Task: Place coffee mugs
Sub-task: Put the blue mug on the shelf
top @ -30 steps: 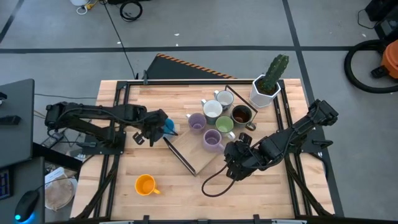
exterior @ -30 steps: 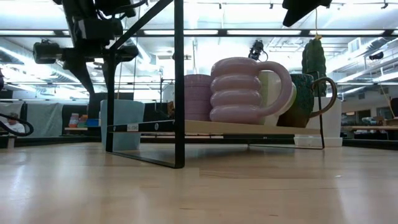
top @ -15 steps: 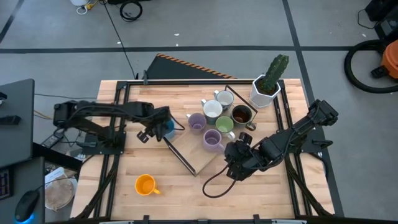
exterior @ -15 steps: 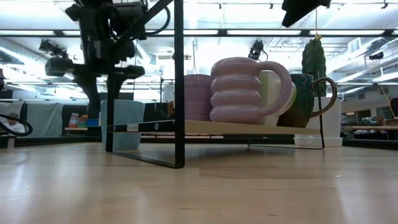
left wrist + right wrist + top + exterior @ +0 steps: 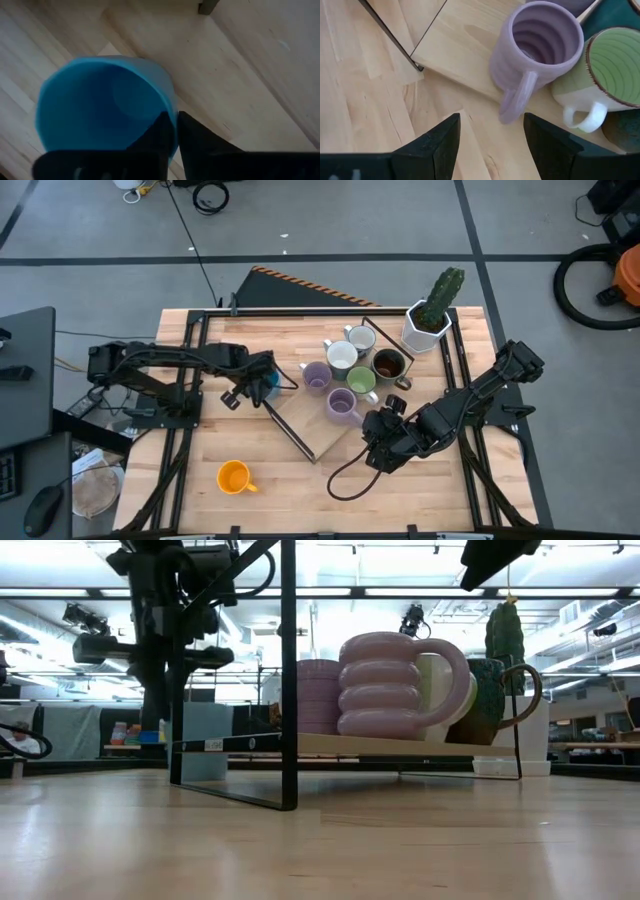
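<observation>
Mugs are spread over the counter [image 5: 200,480]: the orange mug [image 5: 233,477] stands alone at its near edge. Farther in, the right gripper [image 5: 385,442] hovers with jaws released beside the lilac mug [image 5: 540,47] on the wooden tray [image 5: 310,420]. The left gripper [image 5: 262,380] has its jaws clenched on the blue mug [image 5: 107,107] by the tray's corner. Five other mugs cluster beyond.

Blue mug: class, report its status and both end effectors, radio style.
Left end effector shut on blue mug rim. Right end effector open beside lilac mug. Orange mug waiting.
</observation>
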### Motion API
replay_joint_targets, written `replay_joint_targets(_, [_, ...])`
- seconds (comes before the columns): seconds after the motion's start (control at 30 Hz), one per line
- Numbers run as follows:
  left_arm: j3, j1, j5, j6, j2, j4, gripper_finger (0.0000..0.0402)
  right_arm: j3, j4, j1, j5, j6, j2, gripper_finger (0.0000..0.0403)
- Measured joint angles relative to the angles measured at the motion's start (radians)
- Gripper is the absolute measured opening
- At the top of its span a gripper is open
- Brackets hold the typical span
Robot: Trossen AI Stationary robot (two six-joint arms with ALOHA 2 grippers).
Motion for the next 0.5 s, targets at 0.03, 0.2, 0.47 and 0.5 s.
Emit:
replay_joint_targets(0.03, [0.000, 0.000, 0.001, 0.004, 0.000, 0.002, 0.0026, 0.000, 0.000, 0.000, 0.000, 0.001, 0.000, 0.0224])
replay_joint_targets(0.2, [0.002, -0.002, -0.027, 0.051, -0.015, -0.019, 0.0023, 0.000, 0.001, 0.000, -0.005, 0.003, 0.000, 0.0224])
replay_joint_targets(0.47, [0.174, -0.001, -0.087, 0.030, -0.021, -0.161, 0.0023, 0.000, 0.013, 0.000, -0.008, 0.004, 0.000, 0.0224])
replay_joint_targets(0.5, [0.204, -0.001, -0.087, 0.017, -0.022, -0.174, 0.0024, 0.000, 0.013, 0.000, -0.008, 0.007, 0.000, 0.0224])
